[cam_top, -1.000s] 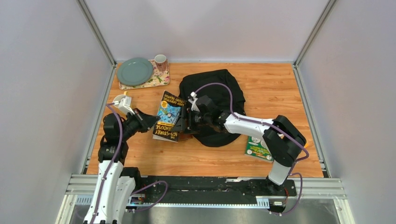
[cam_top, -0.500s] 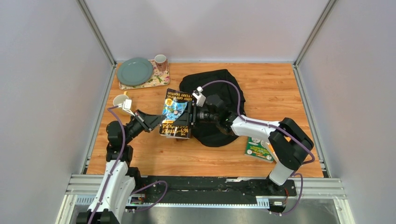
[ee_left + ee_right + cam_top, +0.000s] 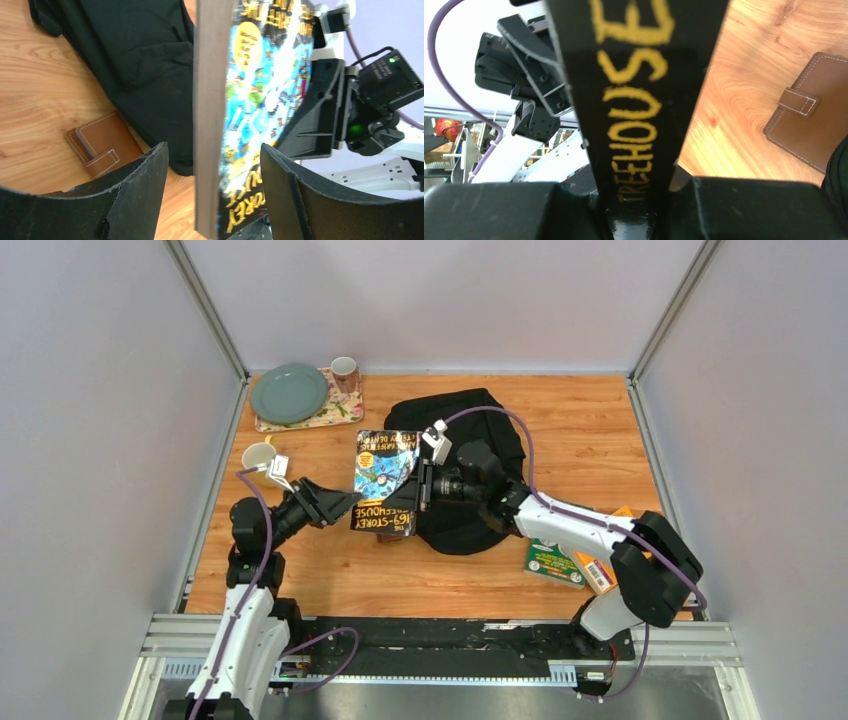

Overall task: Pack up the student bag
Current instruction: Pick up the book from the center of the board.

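Note:
A colourful paperback book [image 3: 385, 480] stands tilted up on edge over the table, left of the black student bag [image 3: 470, 435]. My right gripper [image 3: 414, 498] is shut on its black spine [image 3: 634, 100], which fills the slot between the jaws of the right gripper [image 3: 636, 185]. My left gripper [image 3: 340, 506] is open. The book's page edge [image 3: 207, 125] stands between the jaws of the left gripper [image 3: 214, 146], clear of both fingers. The bag [image 3: 140, 50] lies flat behind the book.
A brown wallet [image 3: 102, 150] lies on the wood by the bag's edge, under the book; the wallet [image 3: 814, 120] also shows to the right. A green plate [image 3: 289, 392] and mug [image 3: 344, 370] sit back left, a white cup [image 3: 258, 456] at the left, a green book [image 3: 553, 558] at the right.
The book has shifted a little to the right and turned. My right gripper has kept its grip on its spine. My left gripper has moved up to the page edge and is open.

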